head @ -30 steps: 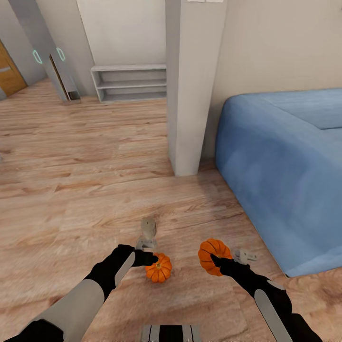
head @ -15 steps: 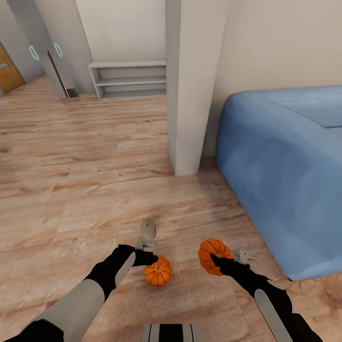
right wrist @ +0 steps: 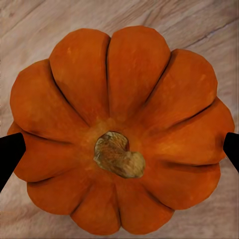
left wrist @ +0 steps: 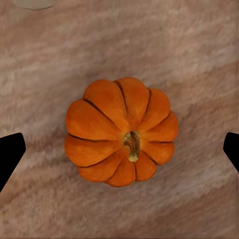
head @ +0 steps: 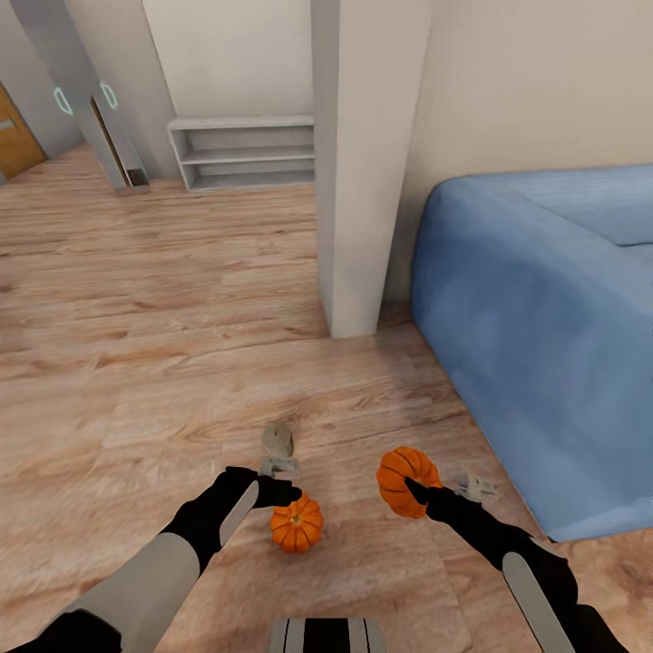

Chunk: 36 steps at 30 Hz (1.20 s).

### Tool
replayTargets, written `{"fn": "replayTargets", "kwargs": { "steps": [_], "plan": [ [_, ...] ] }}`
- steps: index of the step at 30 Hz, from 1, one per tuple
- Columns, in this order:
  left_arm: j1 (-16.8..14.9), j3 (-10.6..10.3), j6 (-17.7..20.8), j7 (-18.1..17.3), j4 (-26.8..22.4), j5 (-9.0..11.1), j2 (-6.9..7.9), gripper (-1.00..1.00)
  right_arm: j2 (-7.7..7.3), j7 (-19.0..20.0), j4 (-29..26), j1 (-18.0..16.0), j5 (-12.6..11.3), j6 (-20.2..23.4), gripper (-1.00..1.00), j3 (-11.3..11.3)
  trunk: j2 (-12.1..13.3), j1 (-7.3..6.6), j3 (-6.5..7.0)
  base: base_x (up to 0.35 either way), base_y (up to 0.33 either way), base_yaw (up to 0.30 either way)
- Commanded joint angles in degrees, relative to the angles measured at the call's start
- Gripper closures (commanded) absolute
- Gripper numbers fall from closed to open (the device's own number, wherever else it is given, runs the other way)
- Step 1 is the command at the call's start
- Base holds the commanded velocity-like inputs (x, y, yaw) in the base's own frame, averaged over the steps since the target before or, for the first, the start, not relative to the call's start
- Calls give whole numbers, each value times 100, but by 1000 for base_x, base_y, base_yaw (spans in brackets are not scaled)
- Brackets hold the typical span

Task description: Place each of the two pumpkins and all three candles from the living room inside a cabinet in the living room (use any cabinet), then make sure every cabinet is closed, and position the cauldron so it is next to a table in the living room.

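Two pumpkins, right end effector (head: pixel 415 490) pinching one (head: pixel 406 481), left end effector (head: pixel 288 495) spread over other pumpkin (head: pixel 296 524), fingertips cropped.

Both arms extended forward, low; left claw (head: pixel 283 491) open, right claw (head: pixel 410 491) clamped.

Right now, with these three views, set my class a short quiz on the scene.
1. True or false: the left hand grips the floor pumpkin.
2. In the head view, what stands right of the pillar? A blue sofa; B table; C cabinet.
3. Fill in: the held pumpkin sits between the ___ hand's fingertips.
Key: 1 false, its fingers stand clear; 2 A; 3 right hand.
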Motion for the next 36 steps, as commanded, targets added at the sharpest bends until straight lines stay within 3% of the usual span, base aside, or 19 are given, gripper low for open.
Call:
{"fn": "replayTargets", "kwargs": {
  "steps": [1,30,36],
  "plan": [
    [-2,-9,23,-2,-7,1,0,-100,-1,14,-5,1,-15,20,100,-4,-2,-1,-4,1,-97,0],
    [-2,-10,22,7,14,2,-4,-100,155,-12,-23,7,-16,16,100,-17,-2,-1,-4,15,-29,0],
    [-2,6,29,327,37,6,-9,-100,156,-16,-22,7,-16,16,100,-17,-2,-1,-4,0,0,0]
  ]
}}
